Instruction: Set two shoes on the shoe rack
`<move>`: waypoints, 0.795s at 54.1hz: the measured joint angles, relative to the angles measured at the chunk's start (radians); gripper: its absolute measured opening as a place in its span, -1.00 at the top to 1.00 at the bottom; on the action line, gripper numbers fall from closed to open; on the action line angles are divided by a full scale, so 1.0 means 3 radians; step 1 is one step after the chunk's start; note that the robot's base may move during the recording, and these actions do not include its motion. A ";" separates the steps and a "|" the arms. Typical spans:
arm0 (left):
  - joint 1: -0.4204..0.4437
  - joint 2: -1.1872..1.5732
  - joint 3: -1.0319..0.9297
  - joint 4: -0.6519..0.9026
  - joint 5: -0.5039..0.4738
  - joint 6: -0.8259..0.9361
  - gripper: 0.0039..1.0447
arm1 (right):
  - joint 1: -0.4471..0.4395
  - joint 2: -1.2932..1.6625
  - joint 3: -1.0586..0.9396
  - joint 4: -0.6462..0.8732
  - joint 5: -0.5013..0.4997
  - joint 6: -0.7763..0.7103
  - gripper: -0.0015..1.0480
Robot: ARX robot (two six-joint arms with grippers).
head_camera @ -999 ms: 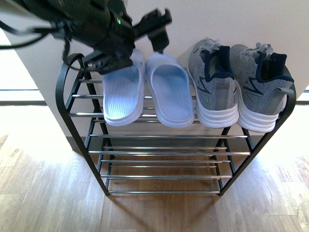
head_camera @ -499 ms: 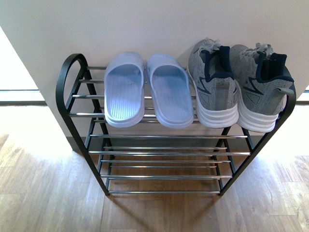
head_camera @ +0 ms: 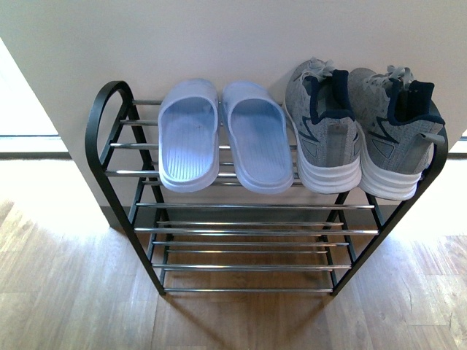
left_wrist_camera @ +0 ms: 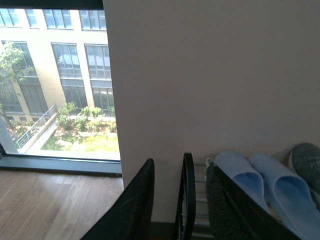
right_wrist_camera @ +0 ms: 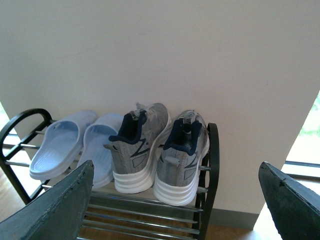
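Right wrist view shows the right gripper (right_wrist_camera: 180, 200) spread wide, its two dark fingers (right_wrist_camera: 55, 205) at opposite edges of the picture with nothing between them, held back from the shoe rack (right_wrist_camera: 212, 165). The left gripper (left_wrist_camera: 182, 210) in its own wrist view is only partly open, closing and empty, though only parts of its fingers show, so how wide is hard to judge. Beyond it lie the rack's curved black end and the pale blue slides (left_wrist_camera: 260, 185). In the front view neither arm appears. On the rack's (head_camera: 102, 138) top shelf of silver rods the slides (head_camera: 222, 135) lie side by side, toes to the wall (head_camera: 233, 36). Just beside them the grey sneakers (head_camera: 361, 127) sit heels outward, by the other end. The lower shelves hold nothing, and wooden floor (head_camera: 73, 292) lies below.
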 joint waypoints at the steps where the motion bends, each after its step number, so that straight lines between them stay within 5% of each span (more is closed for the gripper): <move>1: 0.0008 -0.0011 -0.0025 0.0005 0.0006 0.0001 0.49 | 0.0000 0.0000 0.0000 0.0000 0.0000 0.0000 -0.82; 9: 0.0332 -0.0244 -0.0278 0.0062 0.0389 0.0020 0.98 | 0.0000 0.0000 0.0000 0.0000 0.0000 0.0000 -0.82; 43: 0.0465 -0.0797 -0.0777 0.0027 0.0450 0.0036 0.98 | 0.0000 0.0000 0.0000 0.0000 -0.0001 0.0000 -0.82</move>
